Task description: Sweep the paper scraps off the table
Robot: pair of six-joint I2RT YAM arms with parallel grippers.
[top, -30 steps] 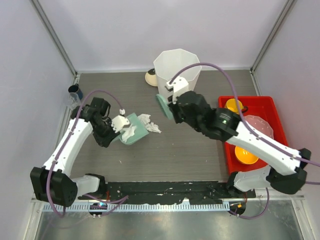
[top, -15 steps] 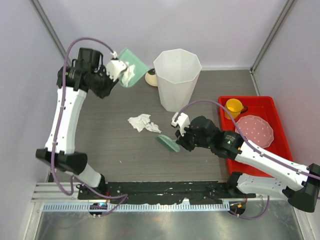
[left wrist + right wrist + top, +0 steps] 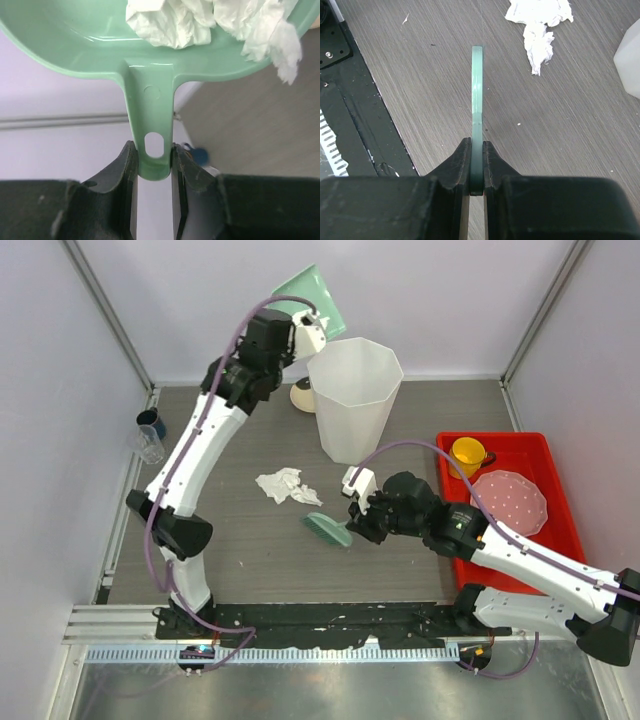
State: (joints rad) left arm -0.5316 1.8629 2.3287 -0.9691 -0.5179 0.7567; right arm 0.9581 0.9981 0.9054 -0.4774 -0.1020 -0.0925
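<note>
My left gripper (image 3: 298,334) is raised high and shut on the handle of the green dustpan (image 3: 312,298), which hangs tilted just behind the rim of the tall white bin (image 3: 355,400). In the left wrist view my left gripper (image 3: 152,160) clamps the handle, and the dustpan (image 3: 90,55) holds crumpled white paper scraps (image 3: 170,22). More paper scraps (image 3: 285,486) lie on the table (image 3: 230,560). My right gripper (image 3: 355,523) is shut on a green brush (image 3: 328,530) low over the table, right of those scraps. In the right wrist view my right gripper (image 3: 477,165) grips the brush (image 3: 477,100) edge-on, with scraps (image 3: 537,20) ahead.
A red tray (image 3: 500,437) at the right holds a yellow cup (image 3: 466,452), a pink plate (image 3: 510,498) and an orange bowl. A blue cup (image 3: 150,422) and a clear glass (image 3: 148,447) stand at the left edge. A beige round object (image 3: 300,395) sits behind the bin.
My left arm swung the loaded dustpan from the far left up and right to the bin's rim. My right gripper with the brush moved down, low over the table.
</note>
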